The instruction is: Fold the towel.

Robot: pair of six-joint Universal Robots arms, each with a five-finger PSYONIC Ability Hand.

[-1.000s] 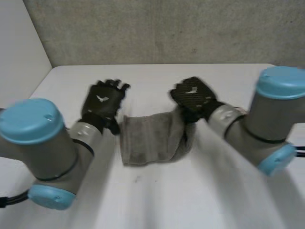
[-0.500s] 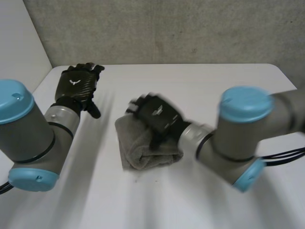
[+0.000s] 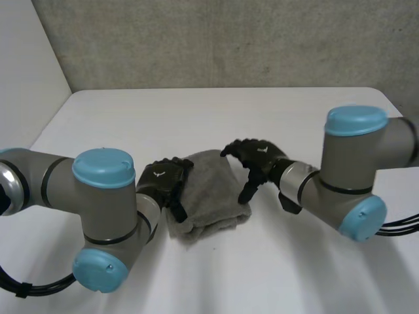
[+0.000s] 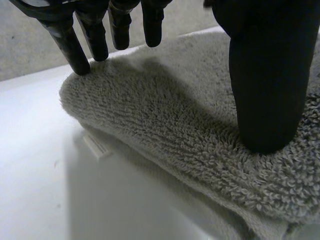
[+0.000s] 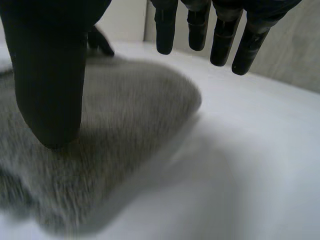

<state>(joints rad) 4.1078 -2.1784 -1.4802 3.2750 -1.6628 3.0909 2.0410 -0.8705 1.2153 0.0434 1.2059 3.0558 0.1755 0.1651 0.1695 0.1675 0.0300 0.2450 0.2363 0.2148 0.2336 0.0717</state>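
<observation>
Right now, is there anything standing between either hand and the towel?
Nothing visible stands between them. The left hand touches the towel at its left edge, with its thumb and fingertips on the cloth. The right hand is at the right edge, thumb on the cloth, fingers relaxed and holding nothing.

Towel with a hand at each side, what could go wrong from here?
The left hand presses its thumb into the towel; pulling away sideways could drag the top layer open. The right hand has its thumb on the opposite edge, fingers over bare table, so it might nudge the fold askew.
</observation>
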